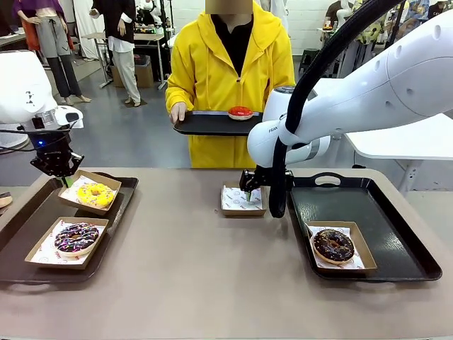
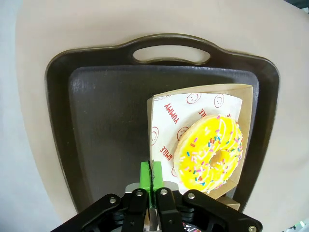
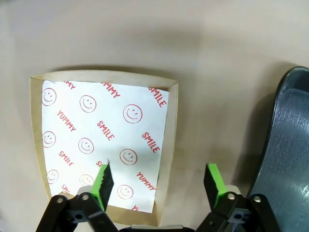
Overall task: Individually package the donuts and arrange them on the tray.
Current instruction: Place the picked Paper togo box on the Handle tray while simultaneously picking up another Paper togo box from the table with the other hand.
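Left gripper (image 2: pixel 151 176): above the left tray (image 1: pixel 21 219), at 9 o'clock of the table; green pads partly apart and opening, at the near edge of a box; the box (image 2: pixel 244 104) carries the yellow donut (image 2: pixel 210 152).
Right gripper (image 3: pixel 159 181): down at the table centre over an empty box (image 3: pixel 166 145); jaws apart, one pad over the liner and one outside, straddling one box wall; nothing clamped.
Yellow donut: sprinkled; in its box at the 12 o'clock end of the left tray.
Sprinkled chocolate donut (image 1: pixel 76 237): boxed; at the 6 o'clock end of the left tray.
Dark donut (image 1: pixel 333 244): boxed; on the right tray (image 1: pixel 396 234), towards its 7 o'clock corner.
Red donut (image 1: pixel 240 112): unboxed; on a third tray (image 1: pixel 205 124) at 12 o'clock, off the table.
Person: stands at the far side in a yellow coat; one hand (image 1: pixel 178 112) grips the third tray's edge.
Empty box: liner printed with smileys, "SMILE" and "YUMMY"; rests on bare table just beside the right tray, at its 9 o'clock.
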